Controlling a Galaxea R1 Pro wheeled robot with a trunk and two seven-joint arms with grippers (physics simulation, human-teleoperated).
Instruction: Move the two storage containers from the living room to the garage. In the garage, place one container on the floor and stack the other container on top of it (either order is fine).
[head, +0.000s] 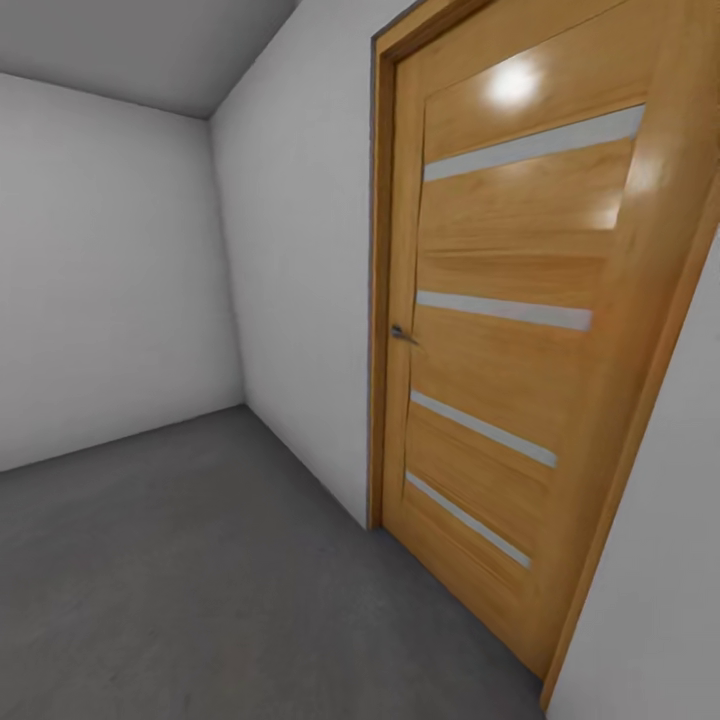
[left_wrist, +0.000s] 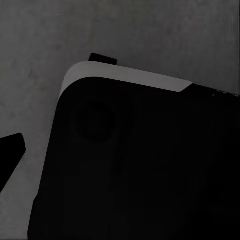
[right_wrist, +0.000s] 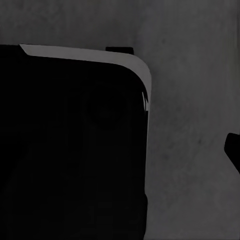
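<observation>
Facing a shut wooden door (head: 510, 330) above grey floor (head: 200, 580); both claws' states can't be told.

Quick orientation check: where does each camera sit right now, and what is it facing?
Head view: on the robot's head, facing a wooden door with a handle, white walls, grey concrete floor.
Left wrist view: looks down at the robot's dark base.
Right wrist view: the same base.
Shared by all: the concrete floor.
</observation>
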